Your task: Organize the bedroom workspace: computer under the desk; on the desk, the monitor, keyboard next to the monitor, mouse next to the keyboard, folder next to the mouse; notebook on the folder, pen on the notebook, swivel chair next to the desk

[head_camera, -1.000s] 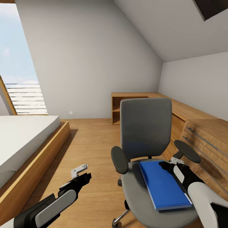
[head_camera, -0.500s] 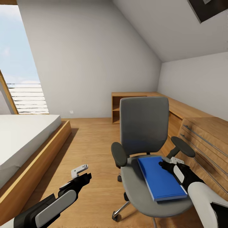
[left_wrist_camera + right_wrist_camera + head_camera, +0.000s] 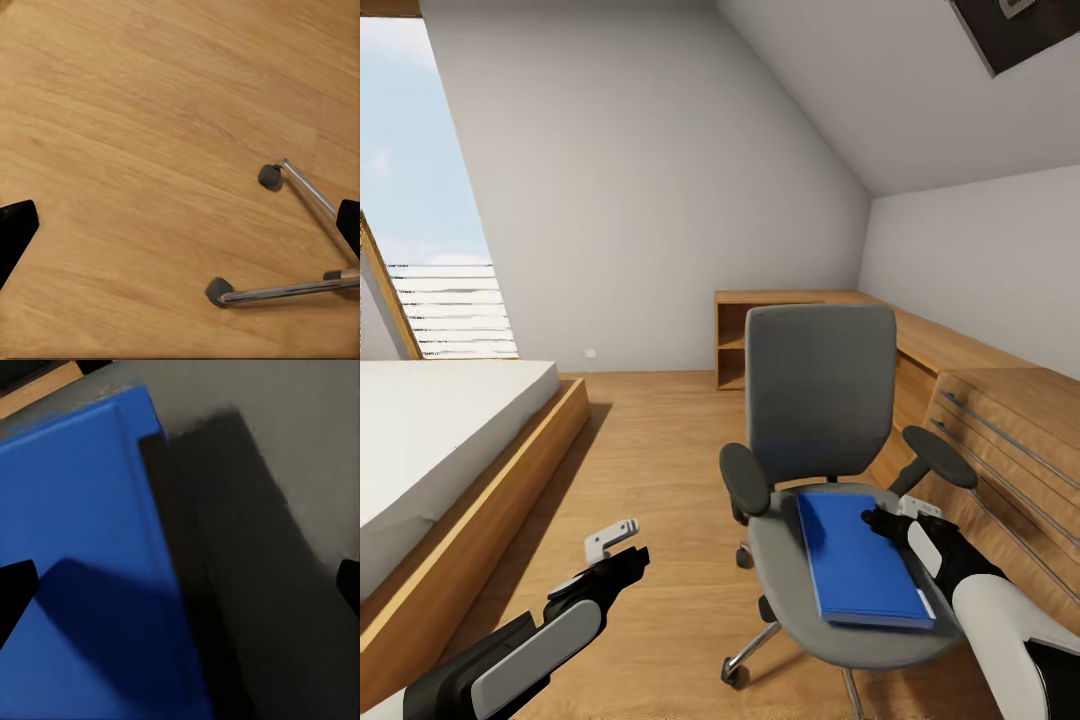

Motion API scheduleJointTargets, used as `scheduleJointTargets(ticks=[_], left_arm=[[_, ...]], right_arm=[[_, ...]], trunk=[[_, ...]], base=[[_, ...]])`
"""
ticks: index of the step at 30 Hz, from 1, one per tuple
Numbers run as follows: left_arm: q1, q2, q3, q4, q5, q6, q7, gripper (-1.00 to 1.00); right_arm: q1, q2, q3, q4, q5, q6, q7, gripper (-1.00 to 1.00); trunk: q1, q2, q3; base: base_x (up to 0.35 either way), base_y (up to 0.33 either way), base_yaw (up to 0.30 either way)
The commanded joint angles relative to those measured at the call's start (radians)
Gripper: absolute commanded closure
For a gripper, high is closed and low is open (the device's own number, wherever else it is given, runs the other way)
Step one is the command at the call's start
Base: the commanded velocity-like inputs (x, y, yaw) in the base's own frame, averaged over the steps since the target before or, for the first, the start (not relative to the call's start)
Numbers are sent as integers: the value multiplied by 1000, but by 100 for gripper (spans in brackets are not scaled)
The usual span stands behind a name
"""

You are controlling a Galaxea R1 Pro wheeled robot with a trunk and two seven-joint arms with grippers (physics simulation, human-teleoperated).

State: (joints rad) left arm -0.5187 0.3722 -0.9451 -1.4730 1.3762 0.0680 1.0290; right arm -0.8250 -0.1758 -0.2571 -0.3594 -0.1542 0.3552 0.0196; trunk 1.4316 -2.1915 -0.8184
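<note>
The swivel chair (image 3: 820, 400), grey with black armrests, stands right of centre with its back toward the far wall. The bright blue folder (image 3: 855, 560) lies flat on its seat. My right gripper (image 3: 885, 520) hovers open just above the folder's far right edge. In the right wrist view, the folder (image 3: 75, 547) and the grey seat (image 3: 285, 510) lie between the spread fingertips (image 3: 13, 592). My left gripper (image 3: 622, 550) hangs open over the floor left of the chair, and its wrist view looks down on the chrome chair base (image 3: 300, 289). The computer, monitor, keyboard, mouse, notebook and pen are out of view.
A bed (image 3: 430, 440) on a wooden frame runs along the left. A light wooden drawer unit (image 3: 1000, 430) stands close to the chair's right, with the wooden desk (image 3: 760, 330) behind it. Wooden floor (image 3: 650, 450) lies between bed and chair.
The chair, with the folder on it, has turned slightly and sits a little farther off, showing more of its base. The view has drifted a bit. Both grippers hold their places in the picture.
</note>
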Motion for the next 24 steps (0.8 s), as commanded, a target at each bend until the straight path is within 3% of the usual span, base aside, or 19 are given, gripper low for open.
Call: scheduleJointTargets(ticks=[1,11,24], left_arm=[[-1,1,-1,-1,0,7,5,-100],[-1,0,-1,-1,0,7,3,-100],[-1,-1,-2,-1,1,7,4,-100]], right_arm=[[0,1,-1,3,-4,5,2,-100],[1,2,-1,4,-1,5,2,-100],[0,2,-1,2,-1,5,2,-100]], trunk=[[0,0,-1],[0,0,-1],[0,0,-1]], base=[[-151,149,0],[-165,158,0],[-17,15,0]])
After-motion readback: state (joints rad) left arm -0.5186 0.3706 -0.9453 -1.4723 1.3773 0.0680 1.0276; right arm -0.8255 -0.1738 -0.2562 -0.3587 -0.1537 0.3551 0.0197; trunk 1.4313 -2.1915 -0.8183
